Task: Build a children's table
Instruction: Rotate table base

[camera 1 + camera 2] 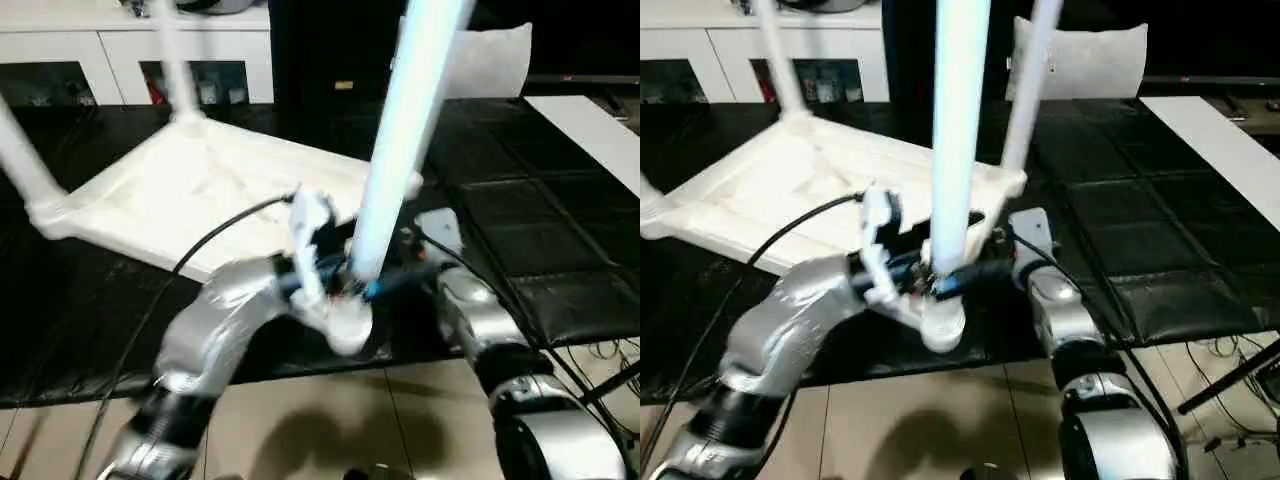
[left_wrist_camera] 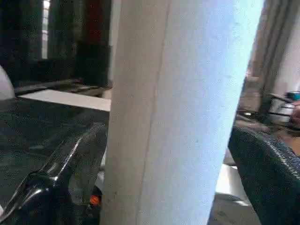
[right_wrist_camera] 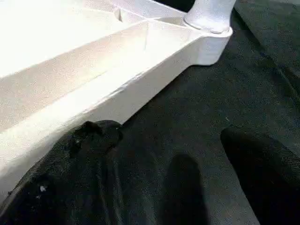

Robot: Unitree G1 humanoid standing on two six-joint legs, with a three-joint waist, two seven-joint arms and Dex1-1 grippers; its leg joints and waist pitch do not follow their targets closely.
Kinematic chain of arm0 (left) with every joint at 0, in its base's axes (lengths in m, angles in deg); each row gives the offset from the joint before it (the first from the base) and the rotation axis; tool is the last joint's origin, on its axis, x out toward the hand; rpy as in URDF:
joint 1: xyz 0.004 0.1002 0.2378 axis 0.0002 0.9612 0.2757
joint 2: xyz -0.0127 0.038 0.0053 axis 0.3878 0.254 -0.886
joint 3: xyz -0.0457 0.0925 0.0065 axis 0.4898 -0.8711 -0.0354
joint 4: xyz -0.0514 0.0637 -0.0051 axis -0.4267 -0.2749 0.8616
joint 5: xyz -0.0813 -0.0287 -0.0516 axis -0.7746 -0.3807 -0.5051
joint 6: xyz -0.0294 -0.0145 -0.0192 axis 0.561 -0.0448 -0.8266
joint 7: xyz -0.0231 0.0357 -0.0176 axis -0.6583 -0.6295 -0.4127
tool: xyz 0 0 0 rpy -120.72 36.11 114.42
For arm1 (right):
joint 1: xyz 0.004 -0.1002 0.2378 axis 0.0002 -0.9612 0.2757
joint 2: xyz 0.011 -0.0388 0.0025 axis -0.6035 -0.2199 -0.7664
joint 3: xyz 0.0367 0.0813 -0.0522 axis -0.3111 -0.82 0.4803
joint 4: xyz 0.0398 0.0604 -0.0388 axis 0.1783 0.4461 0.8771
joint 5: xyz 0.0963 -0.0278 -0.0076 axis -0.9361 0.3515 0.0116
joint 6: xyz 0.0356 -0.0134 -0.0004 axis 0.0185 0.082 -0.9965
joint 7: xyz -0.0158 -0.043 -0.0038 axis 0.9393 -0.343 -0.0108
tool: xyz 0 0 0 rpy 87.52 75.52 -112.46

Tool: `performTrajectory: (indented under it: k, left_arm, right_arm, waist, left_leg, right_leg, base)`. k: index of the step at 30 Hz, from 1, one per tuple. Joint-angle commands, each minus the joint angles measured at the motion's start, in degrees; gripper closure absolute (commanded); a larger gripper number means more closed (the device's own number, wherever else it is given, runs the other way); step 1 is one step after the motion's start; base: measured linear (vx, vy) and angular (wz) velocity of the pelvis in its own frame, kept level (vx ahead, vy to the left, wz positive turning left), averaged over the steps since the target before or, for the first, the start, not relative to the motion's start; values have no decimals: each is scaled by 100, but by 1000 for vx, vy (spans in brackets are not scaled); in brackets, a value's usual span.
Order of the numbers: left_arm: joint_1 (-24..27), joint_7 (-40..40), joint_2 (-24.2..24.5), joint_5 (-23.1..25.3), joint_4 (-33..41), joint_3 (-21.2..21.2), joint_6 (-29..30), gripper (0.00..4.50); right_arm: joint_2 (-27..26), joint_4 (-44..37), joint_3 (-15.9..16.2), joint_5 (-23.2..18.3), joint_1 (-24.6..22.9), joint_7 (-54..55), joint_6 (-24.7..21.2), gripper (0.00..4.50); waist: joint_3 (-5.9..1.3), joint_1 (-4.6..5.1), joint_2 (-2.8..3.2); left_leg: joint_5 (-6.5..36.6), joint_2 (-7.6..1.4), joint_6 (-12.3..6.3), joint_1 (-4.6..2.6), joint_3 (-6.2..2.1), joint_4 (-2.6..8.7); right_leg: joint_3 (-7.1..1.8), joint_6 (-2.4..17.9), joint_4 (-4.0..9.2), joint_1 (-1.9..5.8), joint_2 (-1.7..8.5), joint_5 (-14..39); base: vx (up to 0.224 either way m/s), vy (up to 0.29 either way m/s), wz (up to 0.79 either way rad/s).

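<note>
The children's table lies upside down on the black mat, its ribbed white underside (image 1: 190, 190) facing up. White legs stand in the left corner (image 1: 25, 165), the back corner (image 1: 175, 70) and the far right corner (image 1: 1025, 90). A fourth leg (image 1: 400, 130) rises steeply from the rounded near corner socket (image 1: 347, 325). My left gripper (image 1: 345, 275) is shut on this leg just above the socket, one black finger (image 2: 65, 173) on each side of it. My right gripper (image 3: 164, 133) hangs open over the mat beside the top's edge (image 3: 93, 89), holding nothing.
A white cabinet with glass doors (image 1: 120, 50) stands at the back. A white pillow (image 1: 490, 60) and a white board (image 1: 590, 130) lie at the right. Cables (image 1: 600, 355) trail beside the mat's right edge. Tiled floor (image 1: 300, 420) lies in front.
</note>
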State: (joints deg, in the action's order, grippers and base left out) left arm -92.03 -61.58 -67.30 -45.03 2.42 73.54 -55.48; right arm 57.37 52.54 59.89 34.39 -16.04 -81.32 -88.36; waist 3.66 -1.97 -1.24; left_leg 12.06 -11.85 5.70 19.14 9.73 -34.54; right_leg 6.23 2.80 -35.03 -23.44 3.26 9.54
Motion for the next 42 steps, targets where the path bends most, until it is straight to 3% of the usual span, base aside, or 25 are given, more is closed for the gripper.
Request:
performTrajectory:
  k: [1,7,8,13,21,23,24,25,29,31,35,38,40,42]
  left_arm:
    - [-186,160,-152,166,-183,-70,-186,2]
    - [-263,211,-293,233,-274,-84,-292,2]
    - [-296,234,-373,246,-330,-89,-340,2]
    - [-372,245,-621,188,-383,-150,-369,2]
    - [-228,58,-670,91,-95,-418,-209,2]
    - [-226,86,-698,162,-138,-367,-255,2]
    - [-255,112,-712,180,-176,-307,-278,2]
    - [-274,128,-722,191,-198,-265,-289,2]
    - [-371,295,-777,262,-332,-130,-409,2]
    - [-487,554,-822,435,-555,-20,-587,2]
    - [-737,1001,-835,741,-1016,202,-1001,2]
    - [-1068,1550,-779,1054,-1557,491,-1396,2]
    - [-1224,1814,-698,1255,-1849,588,-1610,2]
    - [-1297,1925,-645,1310,-2018,659,-1687,2]
  right_arm:
    - [-190,52,254,-2,116,-386,194,0]
    - [-211,83,248,-2,79,-495,256,0]
    - [-227,78,215,-45,63,-574,311,0]
    - [-267,71,177,-133,31,-789,404,0]
    - [-352,116,192,-99,46,-740,422,0]
    - [-333,201,161,-79,84,-649,443,0]
    - [-319,229,147,-86,90,-659,456,0]
    - [-311,245,138,-90,91,-674,466,0]
    - [-298,231,131,-99,74,-707,482,0]
    - [-285,229,98,-103,70,-625,482,0]
    - [-185,196,18,-129,34,-594,487,0]
    - [68,55,-160,-226,-96,-569,457,0]
    - [231,-53,-278,-290,-194,-543,429,0]
    - [354,-185,-371,-349,-302,-545,394,0]
  waist:
    - [-435,-74,-18]
    - [-430,-78,-9]
    - [-425,-77,29]
    - [-423,-91,18]
    - [-425,-71,17]
    - [-418,-76,10]
    - [-416,-74,-22]
    - [-411,-86,3]
    - [-413,-90,-5]
    - [-414,-87,20]
    - [-419,-94,4]
    - [-428,-129,60]
    - [-424,-152,37]
    - [-420,-169,0]
  left_leg:
    - [644,-52,-325,113,4,327]
    - [673,-70,-333,107,2,329]
    - [713,-65,-333,105,1,331]
    - [785,-68,-345,99,-4,332]
    - [752,-78,-400,108,-9,335]
    - [789,-74,-398,100,-5,335]
    - [795,-76,-400,100,-2,337]
    - [808,-80,-394,90,-4,339]
    - [790,-74,-398,101,-3,338]
    - [816,-66,-399,89,0,334]
    - [829,-50,-388,103,-11,331]
    - [793,-57,-402,75,-16,333]
    - [853,-42,-431,71,-13,334]
    - [802,-9,-436,112,-10,323]
  right_leg:
    - [-324,536,463,402,421,1759]
    - [-328,651,455,402,438,1722]
    - [-326,645,472,395,434,1782]
    - [-315,599,491,397,438,1910]
    - [-321,775,461,403,436,1662]
    - [-319,746,475,395,434,1769]
    - [-318,729,484,393,435,1807]
    - [-320,723,487,384,442,1861]
    - [-320,680,484,391,432,1832]
    - [-311,641,509,383,420,1885]
    - [-298,496,527,402,429,2072]
    - [-296,508,525,382,405,1941]
    - [-288,425,555,382,385,1971]
    - [-281,348,562,421,403,2090]
  base:
    - [0,0,0]
    - [0,0,0]
    - [0,0,0]
    - [0,0,0]
    - [0,0,0]
    - [0,0,0]
    - [0,0,0]
    - [0,0,0]
    - [0,0,0]
    - [0,0,0]
    - [0,0,0]
    - [0,0,0]
    - [0,0,0]
    - [0,0,0]
